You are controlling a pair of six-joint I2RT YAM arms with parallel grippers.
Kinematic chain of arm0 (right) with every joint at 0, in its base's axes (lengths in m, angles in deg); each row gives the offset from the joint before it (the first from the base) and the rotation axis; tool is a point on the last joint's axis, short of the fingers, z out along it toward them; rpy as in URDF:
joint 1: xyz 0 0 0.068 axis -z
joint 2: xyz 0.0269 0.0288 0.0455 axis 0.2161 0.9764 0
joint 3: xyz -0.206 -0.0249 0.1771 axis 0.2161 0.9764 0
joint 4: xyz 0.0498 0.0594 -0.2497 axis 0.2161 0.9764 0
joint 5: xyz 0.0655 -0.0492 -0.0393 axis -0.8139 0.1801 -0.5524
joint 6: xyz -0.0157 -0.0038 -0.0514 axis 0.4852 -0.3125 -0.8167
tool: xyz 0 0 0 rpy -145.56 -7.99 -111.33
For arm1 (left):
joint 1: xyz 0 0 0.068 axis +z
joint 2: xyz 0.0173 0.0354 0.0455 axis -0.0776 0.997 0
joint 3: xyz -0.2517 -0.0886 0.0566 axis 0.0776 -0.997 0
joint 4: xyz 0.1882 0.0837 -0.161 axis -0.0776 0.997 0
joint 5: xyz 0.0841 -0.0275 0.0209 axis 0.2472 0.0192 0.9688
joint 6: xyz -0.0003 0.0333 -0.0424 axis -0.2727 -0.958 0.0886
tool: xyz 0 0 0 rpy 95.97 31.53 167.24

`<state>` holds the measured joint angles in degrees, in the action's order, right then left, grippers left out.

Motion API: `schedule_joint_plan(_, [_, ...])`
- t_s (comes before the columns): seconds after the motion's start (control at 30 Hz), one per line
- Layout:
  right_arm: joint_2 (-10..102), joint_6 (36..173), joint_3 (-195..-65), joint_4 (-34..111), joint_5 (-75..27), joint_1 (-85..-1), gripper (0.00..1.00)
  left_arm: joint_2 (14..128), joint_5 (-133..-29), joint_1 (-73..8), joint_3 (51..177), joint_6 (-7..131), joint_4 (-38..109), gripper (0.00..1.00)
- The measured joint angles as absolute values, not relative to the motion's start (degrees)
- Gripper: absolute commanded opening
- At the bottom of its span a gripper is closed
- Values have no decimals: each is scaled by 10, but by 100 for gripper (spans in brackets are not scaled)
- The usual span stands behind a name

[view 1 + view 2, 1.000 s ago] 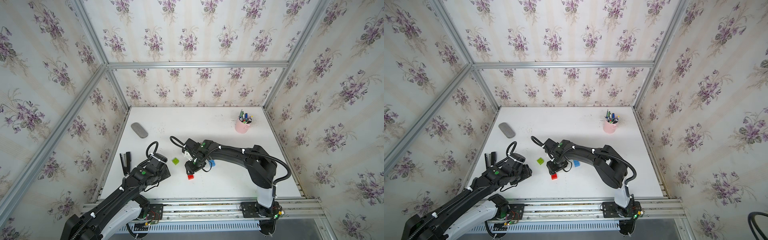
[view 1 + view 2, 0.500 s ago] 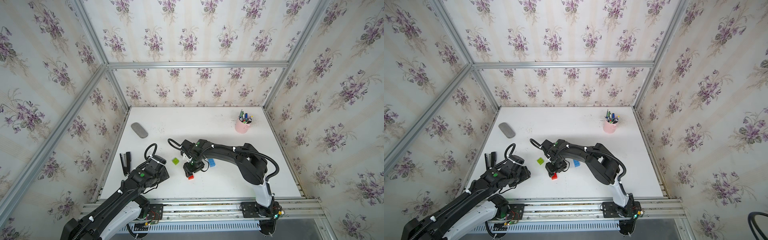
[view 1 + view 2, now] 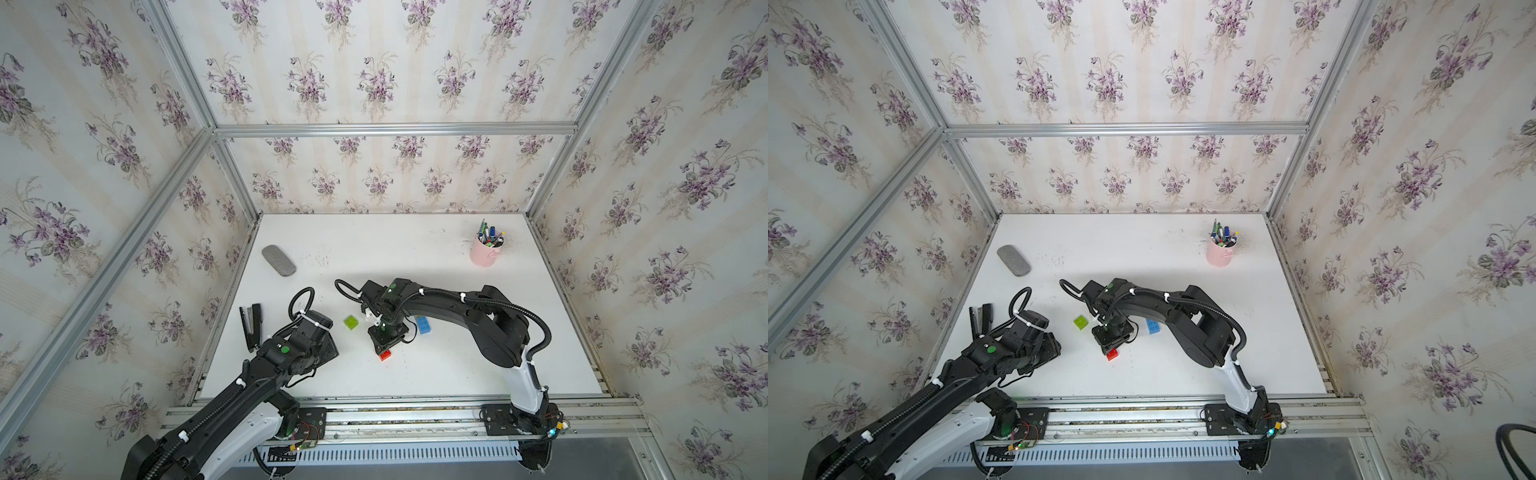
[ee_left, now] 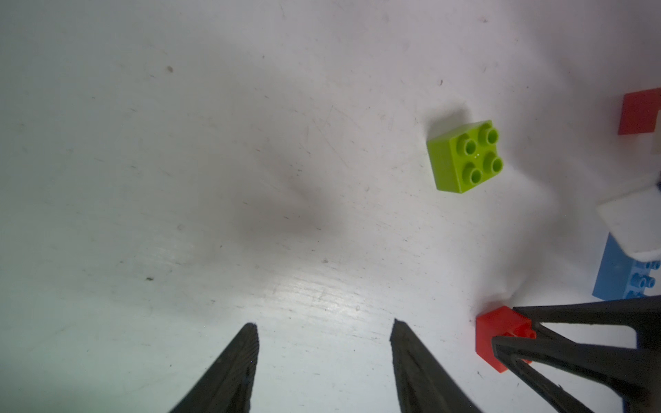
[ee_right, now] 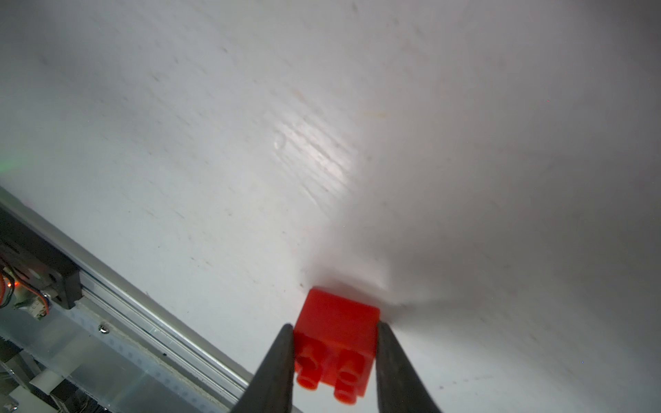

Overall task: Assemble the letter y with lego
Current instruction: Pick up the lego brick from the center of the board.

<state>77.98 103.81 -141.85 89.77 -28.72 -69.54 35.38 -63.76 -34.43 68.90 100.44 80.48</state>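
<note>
Our right gripper (image 5: 335, 327) is clamped on a red brick (image 5: 338, 343), one dark finger (image 5: 275, 364) pressed to each of two opposite sides, with the studs facing the wrist camera. The brick is down at the white table (image 3: 436, 374), near its front edge; we cannot tell whether it rests on the surface or hangs just above it. Taking the back wall as 12 o'clock in both top views, a green brick (image 3: 351, 322) lies studs up near this gripper at about 10 o'clock, and a blue brick (image 3: 422, 324) lies near it at about 2 o'clock. Our left gripper (image 4: 324, 323) is at about 9 o'clock, its fingers spread with only bare table between them. At the edge of its wrist view we see the white bracket on our right wrist in front of the blue brick, and a second red brick (image 4: 640, 112). Further out, a black stapler (image 3: 251, 328) lies at 9 o'clock, a grey pad (image 3: 278, 260) at 10 o'clock, and a pink cup (image 3: 482, 255) of pens at 1 o'clock, all well apart.
</note>
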Motion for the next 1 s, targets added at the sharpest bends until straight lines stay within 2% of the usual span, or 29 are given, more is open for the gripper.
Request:
schedule_joint_plan(0.23, [752, 1036, -1387, 896, -217, -661, 33, 385, -638, -345, 716, 983, 801, 61])
schedule_joint_plan(0.37, [747, 1036, -1382, 891, -183, -653, 41, 410, -644, -347, 725, 974, 789, 62])
schedule_joint_plan(0.43, [747, 1036, -1375, 886, -165, -653, 48, 422, -649, -349, 728, 970, 780, 61])
schedule_joint_plan(0.5, [746, 1036, -1366, 884, -159, -652, 50, 434, -652, -353, 733, 967, 773, 61])
schedule_joint_plan(0.87, [730, 1061, -1350, 865, -151, -652, 47, 444, -657, -360, 734, 960, 755, 62])
schedule_joint_plan(1.0, [724, 1069, -1339, 862, -151, -652, 39, 446, -657, -363, 734, 960, 755, 62])
